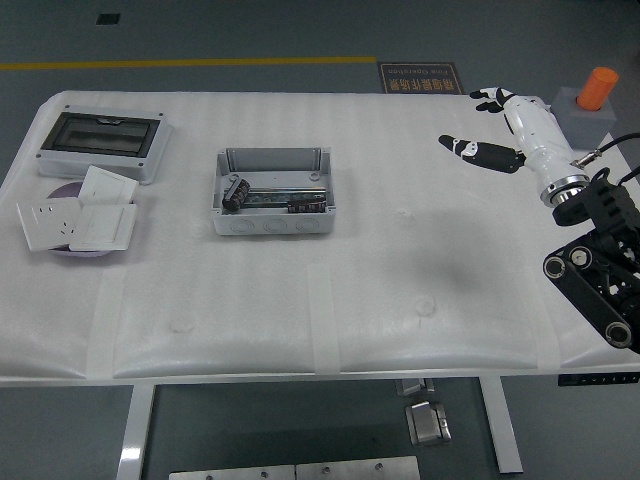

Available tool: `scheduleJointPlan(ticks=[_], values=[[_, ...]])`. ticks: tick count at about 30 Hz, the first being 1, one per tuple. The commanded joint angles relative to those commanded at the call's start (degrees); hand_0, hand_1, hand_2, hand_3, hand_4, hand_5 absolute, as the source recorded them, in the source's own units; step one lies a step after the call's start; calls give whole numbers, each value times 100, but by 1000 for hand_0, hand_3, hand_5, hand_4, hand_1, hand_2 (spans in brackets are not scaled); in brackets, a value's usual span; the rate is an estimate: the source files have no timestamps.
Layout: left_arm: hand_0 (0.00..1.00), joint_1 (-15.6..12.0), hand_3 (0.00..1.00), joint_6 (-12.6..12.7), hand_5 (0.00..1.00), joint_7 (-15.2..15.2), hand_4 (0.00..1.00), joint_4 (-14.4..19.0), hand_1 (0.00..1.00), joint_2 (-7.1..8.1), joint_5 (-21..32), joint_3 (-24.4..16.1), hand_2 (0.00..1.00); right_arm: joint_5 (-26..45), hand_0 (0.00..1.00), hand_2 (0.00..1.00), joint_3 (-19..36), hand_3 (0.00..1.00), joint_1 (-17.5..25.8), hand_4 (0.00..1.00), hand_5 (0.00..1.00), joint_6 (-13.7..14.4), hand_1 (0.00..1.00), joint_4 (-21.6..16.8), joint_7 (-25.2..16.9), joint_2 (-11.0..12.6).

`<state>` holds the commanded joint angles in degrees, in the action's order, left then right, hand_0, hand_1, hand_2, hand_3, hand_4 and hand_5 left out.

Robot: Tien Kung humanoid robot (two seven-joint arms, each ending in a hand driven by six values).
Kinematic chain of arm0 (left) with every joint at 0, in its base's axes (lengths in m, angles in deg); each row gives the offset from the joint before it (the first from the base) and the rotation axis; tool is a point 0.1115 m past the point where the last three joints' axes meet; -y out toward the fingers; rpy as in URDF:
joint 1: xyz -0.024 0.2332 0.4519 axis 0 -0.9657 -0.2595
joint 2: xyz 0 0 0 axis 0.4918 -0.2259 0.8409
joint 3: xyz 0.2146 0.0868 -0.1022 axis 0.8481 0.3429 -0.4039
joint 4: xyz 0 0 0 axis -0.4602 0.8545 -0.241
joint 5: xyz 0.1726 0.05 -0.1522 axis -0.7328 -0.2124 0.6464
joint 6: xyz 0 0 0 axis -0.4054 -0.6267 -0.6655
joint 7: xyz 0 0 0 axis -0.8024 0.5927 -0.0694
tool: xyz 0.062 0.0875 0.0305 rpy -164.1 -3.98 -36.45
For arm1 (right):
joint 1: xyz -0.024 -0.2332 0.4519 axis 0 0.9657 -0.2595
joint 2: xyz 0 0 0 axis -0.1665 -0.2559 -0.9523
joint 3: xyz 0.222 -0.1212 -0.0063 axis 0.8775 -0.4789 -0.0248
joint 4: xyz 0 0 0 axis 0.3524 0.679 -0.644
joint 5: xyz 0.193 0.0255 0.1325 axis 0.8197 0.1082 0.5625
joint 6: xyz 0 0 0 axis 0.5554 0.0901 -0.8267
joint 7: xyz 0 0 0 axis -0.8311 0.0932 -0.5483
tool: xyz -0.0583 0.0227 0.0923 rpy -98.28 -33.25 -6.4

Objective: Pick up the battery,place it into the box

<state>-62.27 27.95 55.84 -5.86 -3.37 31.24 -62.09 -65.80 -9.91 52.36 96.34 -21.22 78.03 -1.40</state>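
The right hand, white with black fingertips, hovered over the white foam-padded table at about two o'clock, fingers spread apart and holding nothing. The open grey rectangular plastic box sat well apart from it, near eleven o'clock of centre, and two small dark cylindrical pieces, which I took for batteries, already lay inside along a metal rail. No loose battery showed on the table, so the main risk was the hand closing on air, or reaching into the box and knocking the light housing askew. A wide sweep toward the box could also drag the soft padding. At three o'clock behind the hand stood an orange cylinder on a grey block, near enough to be clipped. Far off at nine o'clock lay a grey enclosure with a dark window and white wall-socket plates on a purple disc, none obstructing. The left arm was out of view.
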Motion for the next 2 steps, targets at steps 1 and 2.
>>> scheduleJointPlan(ticks=[1,2], values=[[602,0,610,0,497,-2,446,0,619,-2,-1,-2,433,2,919,732,6,800,7,958,635,-1,746,1,-1,-4],[602,-1,610,-1,497,-4,446,0,619,-2,-2,-3,433,0,919,732,13,800,13,958,635,-2,746,1,-1,-7]])
